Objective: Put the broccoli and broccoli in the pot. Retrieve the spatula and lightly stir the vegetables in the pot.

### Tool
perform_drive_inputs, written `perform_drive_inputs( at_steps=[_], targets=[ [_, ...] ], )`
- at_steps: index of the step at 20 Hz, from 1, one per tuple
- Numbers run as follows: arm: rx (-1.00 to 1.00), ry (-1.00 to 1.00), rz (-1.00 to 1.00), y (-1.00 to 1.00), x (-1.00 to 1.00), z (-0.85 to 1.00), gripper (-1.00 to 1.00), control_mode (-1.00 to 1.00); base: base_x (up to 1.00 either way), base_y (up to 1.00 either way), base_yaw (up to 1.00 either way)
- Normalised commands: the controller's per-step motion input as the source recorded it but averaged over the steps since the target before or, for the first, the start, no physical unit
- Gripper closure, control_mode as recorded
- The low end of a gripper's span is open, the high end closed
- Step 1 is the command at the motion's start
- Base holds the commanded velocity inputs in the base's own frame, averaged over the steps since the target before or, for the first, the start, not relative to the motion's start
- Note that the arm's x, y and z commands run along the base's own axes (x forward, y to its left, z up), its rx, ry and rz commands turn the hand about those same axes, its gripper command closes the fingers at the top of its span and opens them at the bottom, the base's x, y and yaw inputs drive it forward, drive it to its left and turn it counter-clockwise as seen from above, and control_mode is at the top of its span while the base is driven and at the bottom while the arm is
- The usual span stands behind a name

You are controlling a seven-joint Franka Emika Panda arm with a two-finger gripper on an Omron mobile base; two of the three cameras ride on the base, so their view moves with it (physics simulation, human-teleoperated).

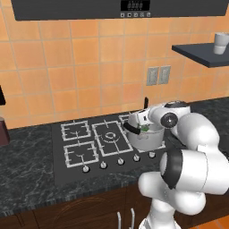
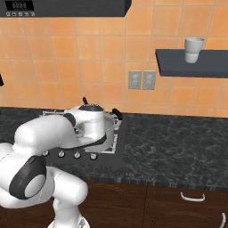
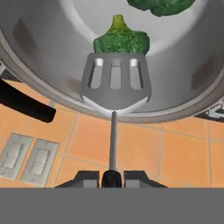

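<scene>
Gripper [image 3: 112,178] at bottom of hand view, fingers clamped on the thin black handle of the spatula [image 3: 115,83]. Slotted grey head reaches into the pot [image 3: 39,57], its far edge touching one broccoli floret [image 3: 121,40], bumpy dark green with a paler yellow-green stem pointing away. A second broccoli piece [image 3: 161,5] lies farther in, cut off by the frame edge. Pot interior is shiny steel; one black pot handle [image 3: 24,104] juts out at left. In the left base view the pot [image 1: 147,136] sits on the right front burner of the black stovetop [image 1: 80,147], which is set in a dark marbled counter [image 1: 27,170]. Orange tiled wall behind carries two grey outlets [image 1: 159,75]. A dark shelf [image 2: 191,64] to the right holds a white cup [image 2: 193,50]. Dark wood cabinets [image 2: 178,207] below.
</scene>
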Motion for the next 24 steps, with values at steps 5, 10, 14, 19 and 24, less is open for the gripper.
perform_drive_inputs(
  at_steps=[5, 10, 14, 19, 24],
  targets=[
    [0.0, 0.1, 0.0, -0.42, -0.23, 0.5, 1.0, -1.0, 0.0, 0.0, 0.0],
    [-0.07, 0.16, 0.0, -0.11, -0.2, 0.6, 1.0, -1.0, 0.0, 0.0, 0.0],
    [-0.02, 0.12, 0.0, 0.06, 0.0, -0.12, 1.0, -1.0, 0.0, 0.0, 0.0],
    [0.08, -0.04, 0.01, 0.04, 0.0, -0.4, 1.0, -1.0, 0.0, 0.0, 0.0],
    [0.14, -0.15, 0.0, 0.05, 0.0, -0.53, 1.0, -1.0, 0.0, 0.0, 0.0]
  ],
)
